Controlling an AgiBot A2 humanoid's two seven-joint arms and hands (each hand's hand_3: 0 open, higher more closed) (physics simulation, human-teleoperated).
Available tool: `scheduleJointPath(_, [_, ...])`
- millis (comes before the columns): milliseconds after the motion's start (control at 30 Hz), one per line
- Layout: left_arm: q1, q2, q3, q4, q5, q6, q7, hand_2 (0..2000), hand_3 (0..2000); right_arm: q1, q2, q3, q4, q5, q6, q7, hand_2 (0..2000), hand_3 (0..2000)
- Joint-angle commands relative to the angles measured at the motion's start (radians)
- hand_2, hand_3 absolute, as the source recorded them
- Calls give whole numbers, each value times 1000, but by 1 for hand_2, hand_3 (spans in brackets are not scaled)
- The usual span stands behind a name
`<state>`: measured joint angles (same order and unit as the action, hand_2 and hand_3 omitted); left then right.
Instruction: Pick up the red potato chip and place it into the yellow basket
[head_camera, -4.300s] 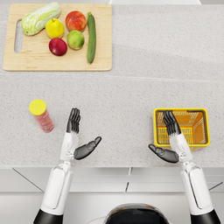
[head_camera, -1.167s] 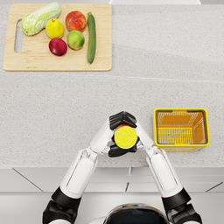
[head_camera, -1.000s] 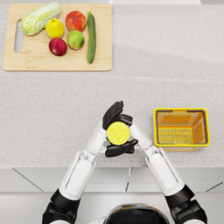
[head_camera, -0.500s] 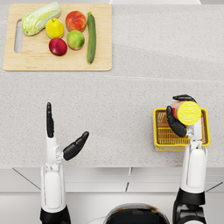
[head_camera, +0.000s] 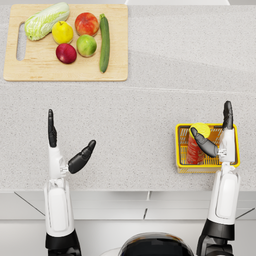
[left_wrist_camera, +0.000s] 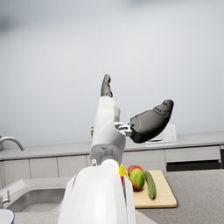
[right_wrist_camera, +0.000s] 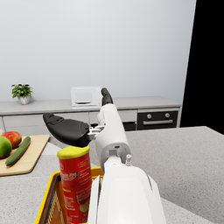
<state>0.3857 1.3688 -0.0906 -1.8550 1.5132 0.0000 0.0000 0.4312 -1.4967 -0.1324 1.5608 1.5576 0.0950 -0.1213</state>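
The red potato chip can (head_camera: 195, 144) with its yellow lid stands inside the yellow basket (head_camera: 181, 164) at the right of the counter; in the right wrist view the can (right_wrist_camera: 76, 182) stands upright in the basket (right_wrist_camera: 49, 200). My right hand (head_camera: 216, 137) hovers over the basket, fingers spread, thumb above the can, not touching it. That same right hand (right_wrist_camera: 81, 123) shows nothing in it. At the left near the counter's front edge, my left hand (head_camera: 64, 146) is raised and open; the left wrist view shows this left hand (left_wrist_camera: 133, 113) with fingers apart.
A wooden cutting board (head_camera: 116, 73) at the back left carries a cabbage (head_camera: 46, 20), a lemon (head_camera: 62, 32), a tomato (head_camera: 86, 23), a red fruit (head_camera: 66, 53), a green fruit (head_camera: 86, 45) and a cucumber (head_camera: 104, 42). The counter's front edge runs below both hands.
Earlier both hands held the can at mid-counter. The right hand carried it over the basket, and now the can stands in the basket with the right hand's fingers spread off it. The left hand has withdrawn left.
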Motion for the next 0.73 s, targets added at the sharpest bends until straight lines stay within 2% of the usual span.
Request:
scheduleJointPath(33, [111, -11, 14, 67, 0, 0, 0, 0, 0, 75, 15, 40, 93, 0, -27, 34, 0, 0])
scheduleJointPath(100, [178, -17, 2, 130, 0, 0, 0, 0, 0, 114, 26, 31, 114, 0, -60, 77, 0, 0])
scheduleJointPath(167, [201, -19, -22, 157, 0, 0, 0, 0, 0, 129, 28, -2, 110, 0, -77, 98, 0, 0])
scheduleJointPath(300, [181, -16, -82, 199, 0, 0, 0, 0, 0, 114, 27, -50, 79, 0, -90, 115, 0, 0])
scheduleJointPath(367, [158, -12, -68, 204, 0, 0, 0, 0, 0, 116, 27, -30, 48, 0, -93, 118, 0, 0])
scheduleJointPath(733, [144, -8, -67, 206, 0, 0, 0, 0, 0, 101, 25, -30, 45, 0, -95, 121, 0, 0])
